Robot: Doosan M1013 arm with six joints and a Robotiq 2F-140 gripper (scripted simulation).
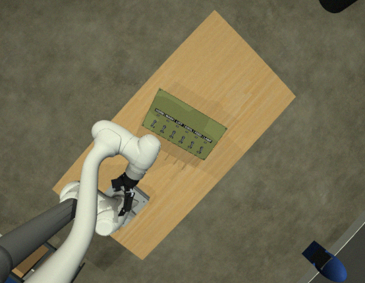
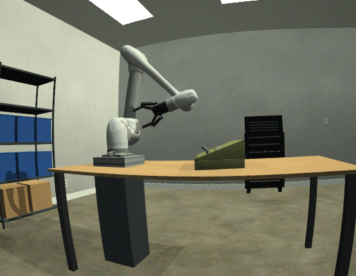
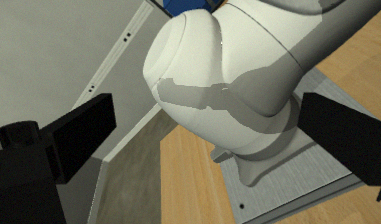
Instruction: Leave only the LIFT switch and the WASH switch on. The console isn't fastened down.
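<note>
A green wedge-shaped console (image 1: 184,128) lies on the wooden table (image 1: 178,131), with a row of several labelled toggle switches along its lower face. From the left the labels read HORN, WASH (image 1: 169,118), LIFT (image 1: 179,122), then three more. Their lever positions are too small to tell from above. In the side view the console (image 2: 220,156) shows one lever (image 2: 205,149) sticking up. My gripper (image 2: 145,115) is open and empty, high above the arm's base (image 2: 119,159), pointing back at it and well away from the console. The wrist view shows only the base between my spread fingers.
The arm's grey base plate (image 1: 132,202) sits at the table's near-left end. A shelf with blue bins (image 2: 23,141) and cardboard boxes (image 2: 21,196) stands to the left. A black cabinet (image 2: 264,141) stands behind the table.
</note>
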